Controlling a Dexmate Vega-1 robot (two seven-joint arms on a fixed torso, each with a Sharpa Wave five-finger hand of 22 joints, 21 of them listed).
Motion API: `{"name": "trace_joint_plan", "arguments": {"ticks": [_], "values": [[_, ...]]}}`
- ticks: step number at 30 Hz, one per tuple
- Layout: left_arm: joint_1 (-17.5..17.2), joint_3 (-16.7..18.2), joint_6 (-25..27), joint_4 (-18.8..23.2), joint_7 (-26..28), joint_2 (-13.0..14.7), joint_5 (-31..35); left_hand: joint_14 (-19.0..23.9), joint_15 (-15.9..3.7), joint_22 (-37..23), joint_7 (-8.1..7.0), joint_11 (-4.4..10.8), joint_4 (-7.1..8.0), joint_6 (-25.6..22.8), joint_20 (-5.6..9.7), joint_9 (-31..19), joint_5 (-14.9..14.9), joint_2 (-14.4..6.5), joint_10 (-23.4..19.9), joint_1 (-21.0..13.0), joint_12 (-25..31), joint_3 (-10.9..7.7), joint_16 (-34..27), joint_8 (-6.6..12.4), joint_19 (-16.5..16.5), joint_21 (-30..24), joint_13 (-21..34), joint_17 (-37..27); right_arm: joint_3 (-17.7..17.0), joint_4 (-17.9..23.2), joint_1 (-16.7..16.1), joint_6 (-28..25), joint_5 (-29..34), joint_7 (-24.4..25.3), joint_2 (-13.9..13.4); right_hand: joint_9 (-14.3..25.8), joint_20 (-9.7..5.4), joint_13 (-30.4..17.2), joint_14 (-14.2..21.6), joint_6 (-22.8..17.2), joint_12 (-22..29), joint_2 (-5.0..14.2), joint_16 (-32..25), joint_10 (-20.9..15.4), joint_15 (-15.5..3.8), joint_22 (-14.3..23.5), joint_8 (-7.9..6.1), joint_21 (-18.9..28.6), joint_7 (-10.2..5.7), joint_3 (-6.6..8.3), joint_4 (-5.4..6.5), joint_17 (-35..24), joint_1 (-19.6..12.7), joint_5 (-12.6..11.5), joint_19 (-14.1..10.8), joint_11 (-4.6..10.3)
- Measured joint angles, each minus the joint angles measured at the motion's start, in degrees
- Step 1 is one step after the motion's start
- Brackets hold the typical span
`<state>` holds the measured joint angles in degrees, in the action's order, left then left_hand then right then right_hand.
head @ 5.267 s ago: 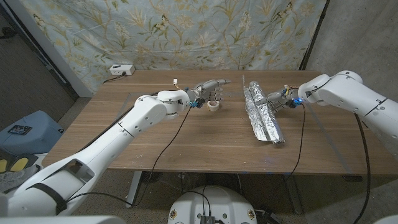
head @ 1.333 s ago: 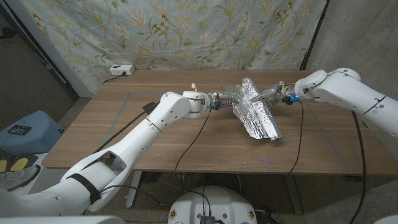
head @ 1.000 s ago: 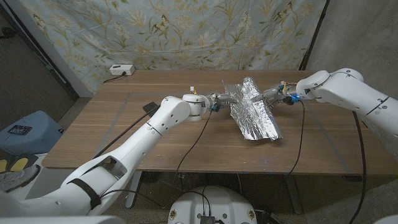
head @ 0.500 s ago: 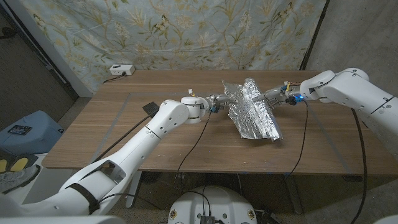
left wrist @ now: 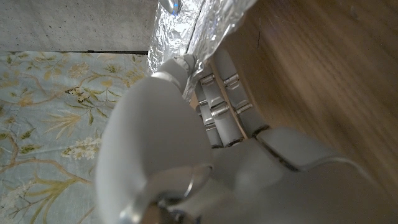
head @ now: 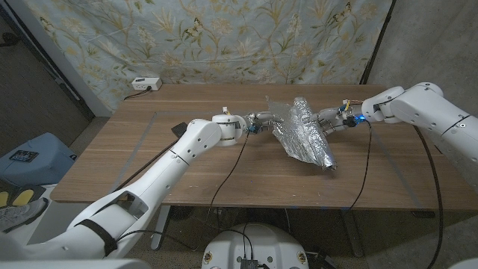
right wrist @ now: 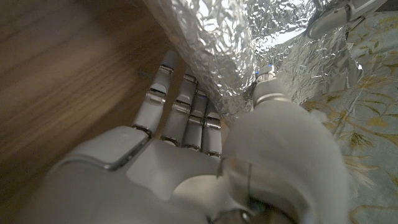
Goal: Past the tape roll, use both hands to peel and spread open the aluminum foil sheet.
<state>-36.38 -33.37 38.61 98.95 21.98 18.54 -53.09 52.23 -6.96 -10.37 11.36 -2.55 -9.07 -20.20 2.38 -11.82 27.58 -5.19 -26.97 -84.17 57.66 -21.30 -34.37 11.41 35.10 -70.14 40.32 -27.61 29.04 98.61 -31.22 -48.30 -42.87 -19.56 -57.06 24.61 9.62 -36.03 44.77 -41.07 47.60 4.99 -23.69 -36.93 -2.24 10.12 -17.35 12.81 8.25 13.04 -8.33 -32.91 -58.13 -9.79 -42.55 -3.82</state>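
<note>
A: Tearing looked the main risk. The crinkled silver aluminium foil sheet (head: 305, 135), held up right of centre above the brown wooden table (head: 149, 161), was pinched at opposite edges by the left hand (head: 263, 117) and right hand (head: 329, 120), thumb against fingers; uneven pulling could rip it.

B: Against half a second earlier, the sheet looked narrower and its far flap stood higher.

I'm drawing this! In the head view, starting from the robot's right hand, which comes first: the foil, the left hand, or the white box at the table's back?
1. Aluminum foil sheet: held by the right hand.
2. Left hand: at the foil's other side.
3. White box: far back left corner.
</note>
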Motion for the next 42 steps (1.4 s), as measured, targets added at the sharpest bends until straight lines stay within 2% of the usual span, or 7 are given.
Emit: {"name": "trace_joint_plan", "arguments": {"ticks": [12, 15, 37, 38, 42], "values": [[0.89, 0.82, -0.26, -1.69, -2.72, 0.50, -3.06, 0.01, 0.00, 0.00, -0.31, 0.00, -0.10, -0.51, 0.20, -0.05, 0.00, 0.45, 0.00, 0.45, -0.02, -0.53, 0.00, 0.00, 0.21, -0.43, -0.04, -0.11, -0.95, -3.90, -0.04, -0.57, -4.65, -1.62, 1.43, 0.25, -1.02, 0.00, -0.33, 0.29, 0.00, 0.14, 1.06, -0.15, 0.34, 0.01, 0.05, 0.00, 0.28, 0.11, -0.10, 0.38, 0.14, 0.01, -1.01, -0.18], [0.98, 0.94, -0.25, -1.84, -3.01, 0.58, -3.61, 0.02, 0.00, -0.01, -0.26, 0.20, -0.10, -1.04, 0.20, -0.04, 0.01, 0.45, -0.40, 0.45, -0.03, -0.53, 0.00, 0.00, 0.21, -0.43, -0.27, -0.14, -1.26, -4.43, -0.25, -0.64, -5.45, -1.74, 1.60, 0.25, -1.03, 0.00, -0.32, 0.38, 0.00, 0.27, 1.13, -0.19, 0.35, 0.00, 0.42, 0.00, 0.33, 0.11, -0.10, 0.53, 0.27, 0.04, -1.02, -0.23], [1.09, 1.85, -0.26, -3.27, -4.70, 1.17, -7.93, 0.02, 0.00, -0.01, -0.40, 0.42, -0.32, -1.83, 0.81, -0.31, 0.42, 0.75, -0.63, 0.75, -0.54, -1.24, 0.04, 0.00, 0.20, -1.09, -0.26, -1.47, -5.99, -8.23, -4.07, -0.87, -15.69, -0.83, 3.18, 0.61, -1.53, 0.10, -0.84, 2.85, 0.08, 1.43, 3.79, 0.86, 1.47, 0.01, 1.71, 0.00, 1.18, 0.11, -0.09, 1.82, 1.43, 0.11, -2.57, -1.28], [1.11, 1.85, -0.27, -3.34, -4.81, 1.20, -8.09, 0.01, 0.00, -0.01, -0.40, 0.42, -0.32, -1.83, 0.81, -0.31, 0.42, 0.75, -0.63, 0.75, -0.54, -1.24, 0.04, 0.00, 0.20, -1.09, -0.26, -1.55, -6.37, -8.54, -4.35, -0.77, -16.40, -0.75, 3.32, 0.61, -1.53, 0.45, -0.84, 2.93, 0.09, 1.43, 4.01, 0.87, 1.47, 0.01, 2.07, 0.00, 1.26, 0.80, 0.59, 1.86, 1.43, 0.13, -2.57, -1.29], [1.21, 1.85, -0.27, -3.61, -5.15, 1.32, -8.40, 0.02, 0.00, -0.01, -0.40, 0.43, -0.32, -1.84, 0.80, -0.31, 0.42, 0.76, -0.82, 0.75, -0.55, -1.23, 0.04, 0.00, 0.20, -1.09, -0.31, -1.72, -7.28, -9.52, -5.02, -0.62, -18.56, -0.55, 3.74, 0.40, -1.74, 1.10, -1.04, 2.93, 0.72, 1.49, 4.24, 0.98, 1.68, 0.01, 2.38, 0.00, 1.26, 1.03, 0.87, 2.10, 1.49, 0.15, -2.78, -1.40]]}}
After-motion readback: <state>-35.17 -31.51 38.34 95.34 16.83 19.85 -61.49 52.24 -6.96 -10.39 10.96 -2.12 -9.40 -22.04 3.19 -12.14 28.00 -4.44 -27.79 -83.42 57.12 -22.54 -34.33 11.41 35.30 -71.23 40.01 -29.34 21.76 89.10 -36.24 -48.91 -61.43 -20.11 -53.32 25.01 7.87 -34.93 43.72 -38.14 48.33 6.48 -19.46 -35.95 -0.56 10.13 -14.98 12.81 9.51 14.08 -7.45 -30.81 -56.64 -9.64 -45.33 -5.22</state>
